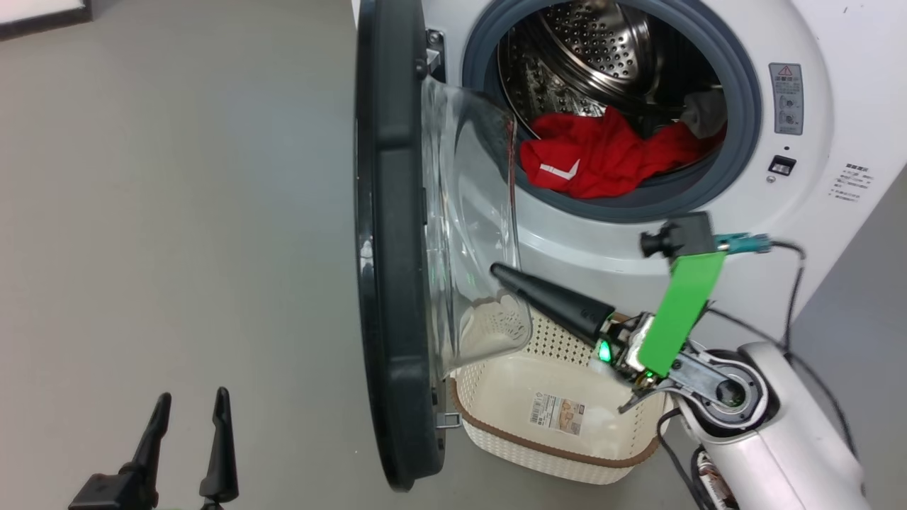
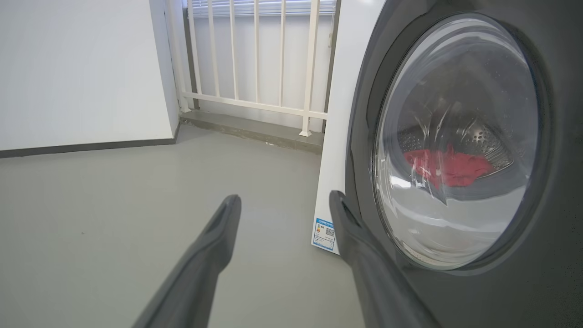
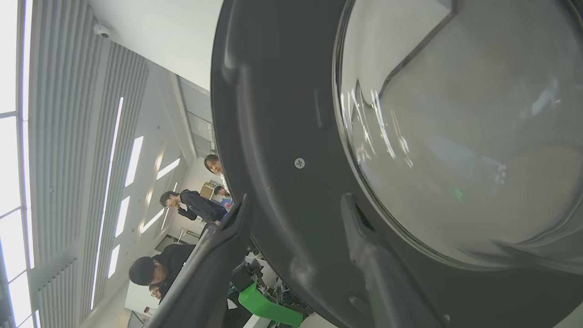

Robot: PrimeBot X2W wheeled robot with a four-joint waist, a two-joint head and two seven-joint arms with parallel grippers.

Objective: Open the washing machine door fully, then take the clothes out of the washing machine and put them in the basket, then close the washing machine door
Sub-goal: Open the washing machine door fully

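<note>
Found black-rimmed round glass door (image 1: 397, 248) open, red striped garment (image 1: 602, 159) in steel drum (image 1: 602, 49) of white front-loader (image 1: 829, 35), cream perforated basket (image 1: 553, 460) empty, left gripper (image 1: 193, 397) and right gripper (image 3: 297, 200) spread, empty; unloading, closing outstanding.

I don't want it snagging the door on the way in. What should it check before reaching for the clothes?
1. Door swung clear of the washing machine opening: ok.
2. Right gripper open, not clamping the door: ok. Clear of the door's rim: cannot tell.
3. Red clothes lying at the front edge of the opening, within reach: ok.
4. Basket below the opening, nothing in it: ok, though the door's glass overhangs one end.
5. Left gripper open, on the door's outer side, out of the path: ok.
</note>
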